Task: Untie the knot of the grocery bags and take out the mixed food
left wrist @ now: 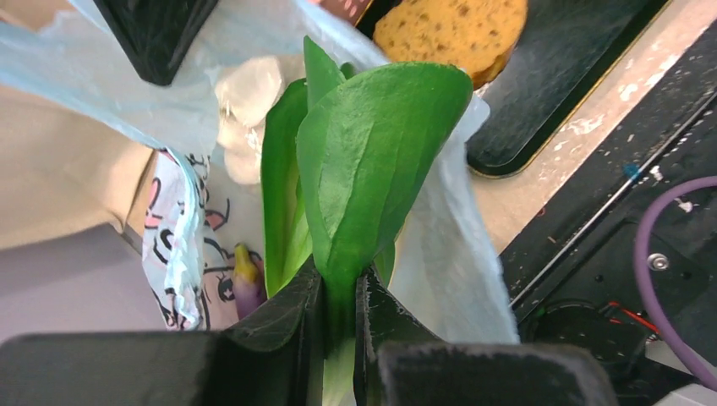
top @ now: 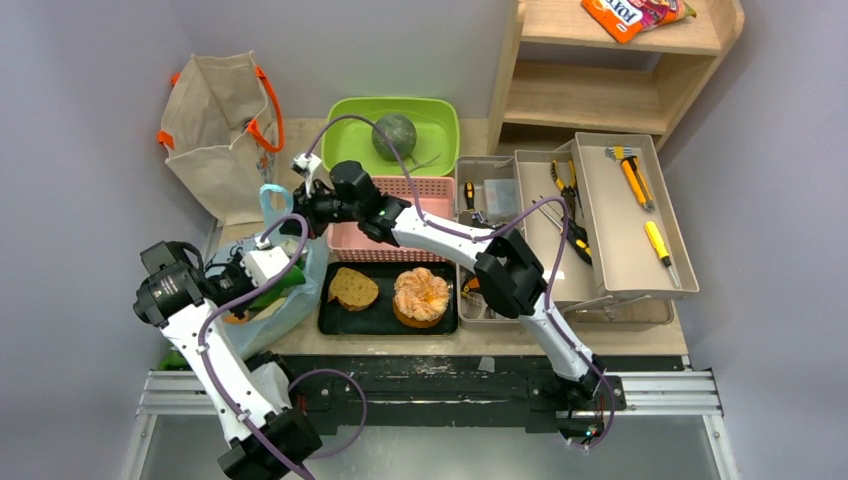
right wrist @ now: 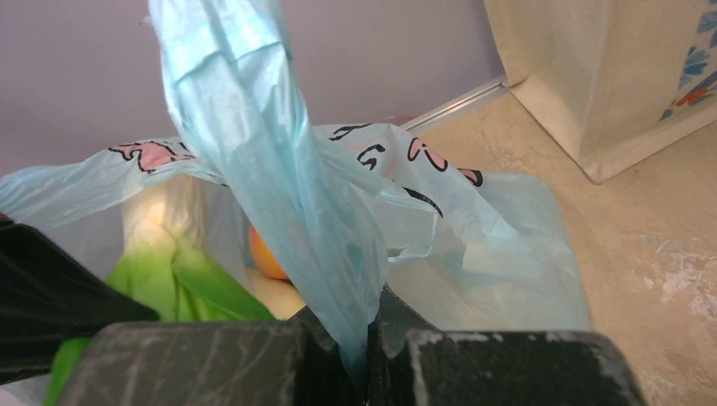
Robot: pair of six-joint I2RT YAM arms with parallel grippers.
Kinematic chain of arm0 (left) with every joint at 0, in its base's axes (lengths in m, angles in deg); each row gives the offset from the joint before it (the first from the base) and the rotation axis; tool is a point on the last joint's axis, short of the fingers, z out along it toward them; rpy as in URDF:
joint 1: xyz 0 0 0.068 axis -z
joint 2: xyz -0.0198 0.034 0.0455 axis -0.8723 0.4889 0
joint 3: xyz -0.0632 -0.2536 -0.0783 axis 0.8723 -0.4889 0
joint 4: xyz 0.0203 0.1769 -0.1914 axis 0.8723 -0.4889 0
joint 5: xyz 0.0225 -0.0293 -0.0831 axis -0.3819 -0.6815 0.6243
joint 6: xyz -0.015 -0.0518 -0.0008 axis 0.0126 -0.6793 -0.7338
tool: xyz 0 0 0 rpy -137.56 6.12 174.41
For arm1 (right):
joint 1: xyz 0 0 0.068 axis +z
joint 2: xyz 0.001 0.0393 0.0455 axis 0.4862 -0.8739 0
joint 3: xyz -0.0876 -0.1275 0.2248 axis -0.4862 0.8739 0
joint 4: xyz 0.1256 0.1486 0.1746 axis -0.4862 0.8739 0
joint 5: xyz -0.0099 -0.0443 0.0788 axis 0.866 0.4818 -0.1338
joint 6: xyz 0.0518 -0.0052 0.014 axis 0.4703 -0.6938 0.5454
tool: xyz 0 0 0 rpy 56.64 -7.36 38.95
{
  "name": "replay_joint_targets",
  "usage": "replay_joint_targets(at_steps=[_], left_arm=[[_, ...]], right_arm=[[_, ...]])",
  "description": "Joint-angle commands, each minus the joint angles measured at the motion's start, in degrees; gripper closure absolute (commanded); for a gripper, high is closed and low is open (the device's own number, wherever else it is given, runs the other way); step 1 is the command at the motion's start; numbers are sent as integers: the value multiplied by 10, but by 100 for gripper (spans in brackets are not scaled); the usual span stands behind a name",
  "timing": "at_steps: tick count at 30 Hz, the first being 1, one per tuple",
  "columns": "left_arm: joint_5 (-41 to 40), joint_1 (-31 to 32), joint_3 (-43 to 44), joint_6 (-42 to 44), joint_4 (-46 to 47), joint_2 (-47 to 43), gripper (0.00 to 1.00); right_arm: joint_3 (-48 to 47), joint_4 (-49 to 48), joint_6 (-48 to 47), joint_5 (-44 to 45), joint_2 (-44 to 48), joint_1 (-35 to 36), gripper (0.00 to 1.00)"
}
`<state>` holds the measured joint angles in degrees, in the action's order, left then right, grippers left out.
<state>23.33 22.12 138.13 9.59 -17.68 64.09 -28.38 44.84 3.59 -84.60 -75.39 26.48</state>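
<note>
The light-blue plastic bag (top: 285,310) with pink print lies open at the table's left front. No knot shows. My left gripper (left wrist: 338,296) is shut on the stem of the leafy greens (left wrist: 372,161) and holds them at the bag's mouth; it shows in the top view (top: 280,272). My right gripper (right wrist: 368,334) is shut on the bag's handle (right wrist: 279,169) and holds it up; it shows in the top view (top: 290,222). Inside the bag I see an orange (right wrist: 266,254) and the tip of the purple eggplant (left wrist: 245,283). The green melon (top: 395,135) sits in a green tub (top: 440,115).
The beige canvas tote (top: 215,120) stands at the back left. A black tray (top: 380,318) holds a brown bread slice (top: 352,289) and the orange-topped pastry (top: 421,296). A pink basket (top: 345,240) is behind it. An open toolbox (top: 625,225) lies right, in front of a wooden shelf (top: 610,95).
</note>
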Motion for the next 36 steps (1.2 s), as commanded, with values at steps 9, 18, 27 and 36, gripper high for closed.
replay_joint_targets(at_steps=[9, 18, 27, 36], left_arm=[[198, -2, 233, -144, -164, 21, 100], [286, -2, 335, -753, 312, 31, 100], [159, 19, 330, -1054, 696, 131, 100], [83, 185, 389, -898, 698, 289, 100]], right_arm=[[41, -37, -2, -3, 23, -6, 100], [111, -73, -19, -23, 51, -9, 100], [208, -131, -100, -6, 108, 0, 100], [279, -212, -340, 107, 148, 46, 100]])
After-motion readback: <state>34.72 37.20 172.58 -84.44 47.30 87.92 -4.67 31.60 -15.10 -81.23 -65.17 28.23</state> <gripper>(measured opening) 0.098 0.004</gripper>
